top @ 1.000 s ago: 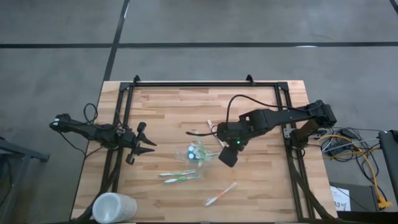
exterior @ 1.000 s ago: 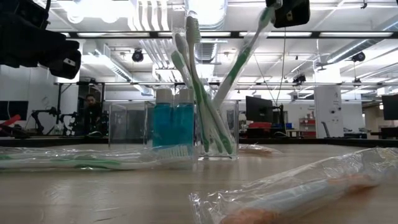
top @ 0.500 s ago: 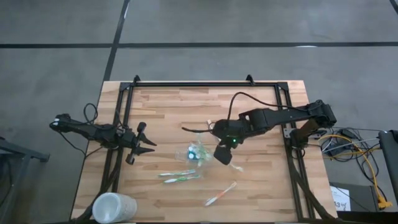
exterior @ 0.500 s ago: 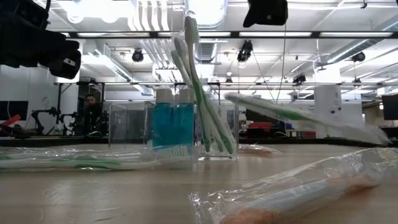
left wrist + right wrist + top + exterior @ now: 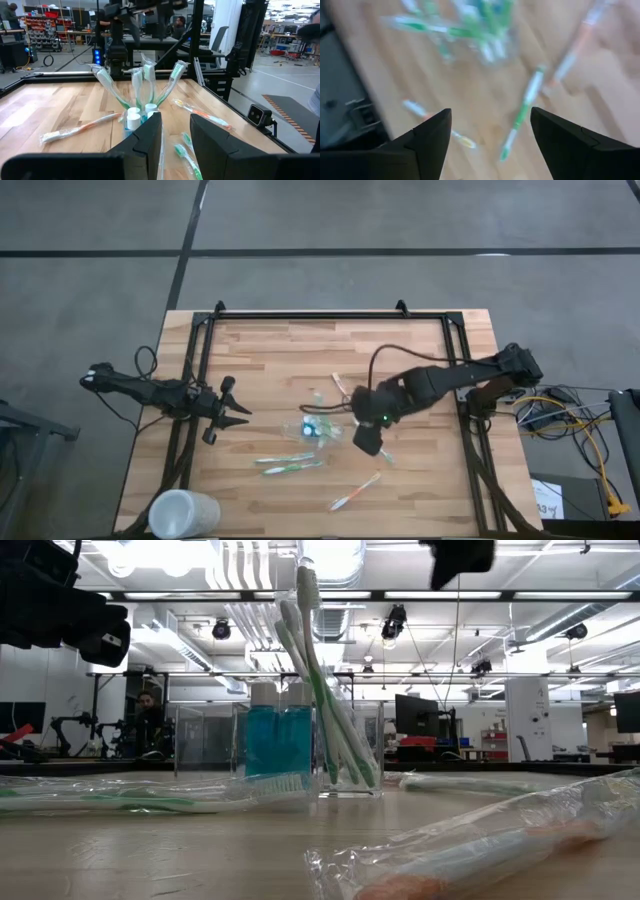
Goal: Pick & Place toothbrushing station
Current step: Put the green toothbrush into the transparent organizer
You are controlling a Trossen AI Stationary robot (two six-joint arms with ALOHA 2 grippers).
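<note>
Seen from above, the right gripper hangs with its fingers spread wide and empty, just beside the clear toothbrush holder, which stands near the middle of the wooden table. A wrapped green toothbrush lies right under the gripper. Two more green ones lie in front of the holder, a little to its left, and an orange one sits nearer the table's front edge. The left gripper waits well apart, past the holder, at the table's left rail. A frosted cup stands at the front left corner.

From table height, the holder is upright, carrying green brushes and two blue tubes. The right gripper shows only as a dark block high above.

The left wrist camera faces the holder across the boards; its own fingers stand a narrow gap apart, holding nothing.

The right wrist camera looks down between its parted fingers at a loose green brush on the wood.

Risk, as a judgement: the wrappers look slick, so a pinch could slip; reaching low so near the holder could tip it and spill the brushes.

The surface is pale butcher-block planks in a black frame; beyond is a bright workshop with grey floor, monitors and strip lights.
</note>
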